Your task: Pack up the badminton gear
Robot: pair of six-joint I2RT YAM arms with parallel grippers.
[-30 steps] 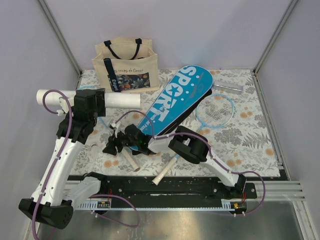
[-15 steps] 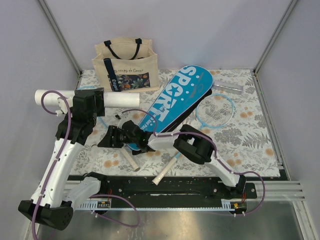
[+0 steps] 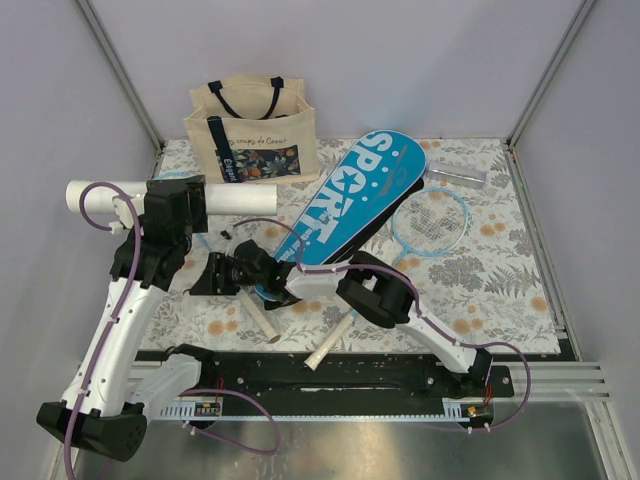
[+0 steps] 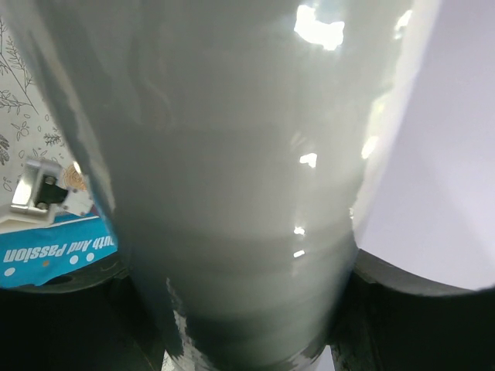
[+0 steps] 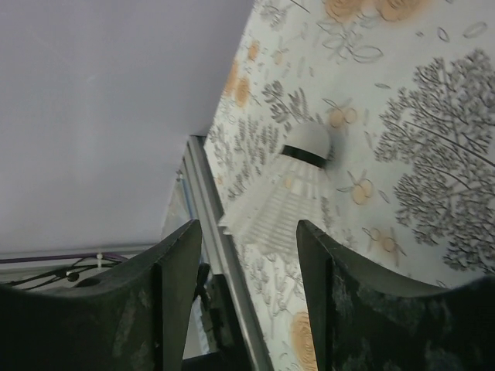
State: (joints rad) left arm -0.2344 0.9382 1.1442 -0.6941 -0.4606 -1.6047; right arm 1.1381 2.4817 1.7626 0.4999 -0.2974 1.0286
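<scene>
My right gripper (image 3: 207, 277) has slid leftward, its fingers spread and empty. A shuttlecock (image 5: 298, 174) now lies just ahead, between the tips. My left gripper (image 3: 178, 203) stays clamped around the white tube (image 3: 245, 198), so I judge that loading the shuttlecock comes next.

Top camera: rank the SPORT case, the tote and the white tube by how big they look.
1-2. blue SPORT case is longest, but the beige tote looks close in area, so I won't rank them.
3. white tube, clearly slimmest.
</scene>
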